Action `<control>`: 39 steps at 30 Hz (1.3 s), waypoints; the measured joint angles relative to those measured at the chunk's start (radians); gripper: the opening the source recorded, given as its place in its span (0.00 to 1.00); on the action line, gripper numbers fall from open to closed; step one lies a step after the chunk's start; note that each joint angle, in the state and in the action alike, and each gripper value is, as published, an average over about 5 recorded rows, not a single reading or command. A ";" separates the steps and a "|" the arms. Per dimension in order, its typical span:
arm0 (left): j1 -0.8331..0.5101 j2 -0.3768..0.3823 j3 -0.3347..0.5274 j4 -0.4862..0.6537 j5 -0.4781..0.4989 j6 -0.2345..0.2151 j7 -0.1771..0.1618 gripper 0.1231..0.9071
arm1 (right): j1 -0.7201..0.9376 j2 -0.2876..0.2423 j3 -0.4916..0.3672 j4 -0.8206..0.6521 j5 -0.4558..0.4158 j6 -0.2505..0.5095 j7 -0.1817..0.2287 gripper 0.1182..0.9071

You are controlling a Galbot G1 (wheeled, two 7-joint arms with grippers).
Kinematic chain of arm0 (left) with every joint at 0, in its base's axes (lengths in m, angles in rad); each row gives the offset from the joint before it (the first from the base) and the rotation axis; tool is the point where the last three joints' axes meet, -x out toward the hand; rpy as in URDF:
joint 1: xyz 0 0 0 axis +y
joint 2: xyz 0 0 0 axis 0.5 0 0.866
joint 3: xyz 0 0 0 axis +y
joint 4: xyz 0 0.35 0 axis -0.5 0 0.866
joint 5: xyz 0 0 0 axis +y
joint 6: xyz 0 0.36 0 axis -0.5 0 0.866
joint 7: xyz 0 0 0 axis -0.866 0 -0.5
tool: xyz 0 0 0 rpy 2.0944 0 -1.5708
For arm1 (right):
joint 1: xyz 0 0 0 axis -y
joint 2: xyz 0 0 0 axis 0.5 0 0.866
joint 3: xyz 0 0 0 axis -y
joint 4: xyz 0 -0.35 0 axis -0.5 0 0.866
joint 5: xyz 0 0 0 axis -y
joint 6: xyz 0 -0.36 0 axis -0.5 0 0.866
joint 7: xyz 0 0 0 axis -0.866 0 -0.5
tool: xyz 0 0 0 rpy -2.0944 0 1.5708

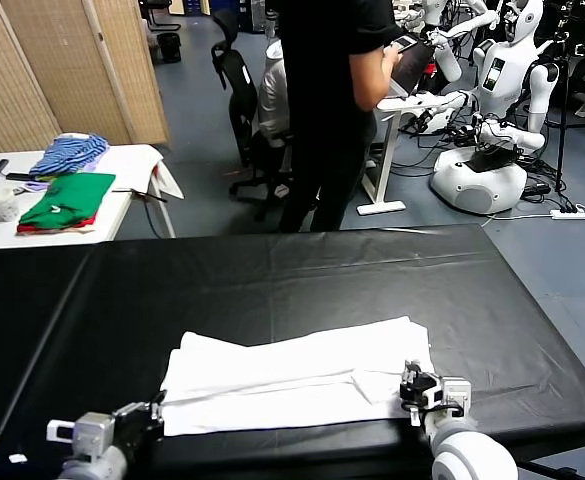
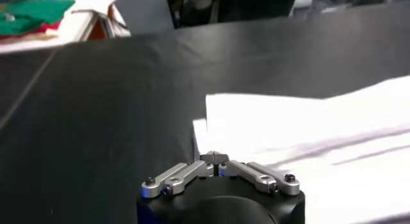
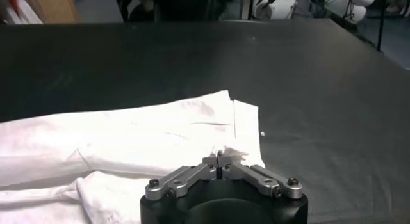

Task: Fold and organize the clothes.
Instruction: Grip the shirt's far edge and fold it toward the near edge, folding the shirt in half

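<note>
The white T-shirt (image 1: 292, 385) lies plain side up on the black table (image 1: 272, 280), folded into a long band near the front edge. My left gripper (image 1: 155, 409) is at the shirt's front left corner. In the left wrist view the gripper (image 2: 213, 157) is shut, its tips on the edge of the cloth (image 2: 307, 136). My right gripper (image 1: 421, 392) is at the middle of the shirt's right end. In the right wrist view the gripper (image 3: 219, 159) is shut, with a small pucker of cloth (image 3: 141, 136) at its tips. No print shows.
A person in black (image 1: 327, 110) stands behind the table's far edge. A side table (image 1: 132, 160) at the back left holds a folded green garment (image 1: 67, 200), a blue striped garment (image 1: 67, 155) and a cup (image 1: 4, 204). Robots (image 1: 492, 120) and a chair (image 1: 242, 90) stand behind.
</note>
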 joint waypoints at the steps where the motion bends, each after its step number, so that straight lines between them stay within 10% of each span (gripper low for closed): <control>1: 0.004 0.000 0.000 -0.001 0.003 0.000 0.000 0.03 | 0.001 0.000 0.000 0.000 0.000 0.000 0.000 0.03; 27: 0.078 -0.021 0.002 -0.047 0.088 0.000 0.057 0.04 | 0.005 -0.001 -0.002 -0.009 0.003 0.000 0.008 0.04; 31: 0.081 -0.020 0.000 -0.045 0.132 0.000 0.057 0.17 | 0.004 -0.001 -0.002 -0.006 0.003 0.000 0.009 0.31; 39: 0.067 -0.006 -0.030 -0.064 0.171 0.000 0.038 0.81 | 0.000 -0.001 0.000 0.012 0.004 0.000 0.009 0.91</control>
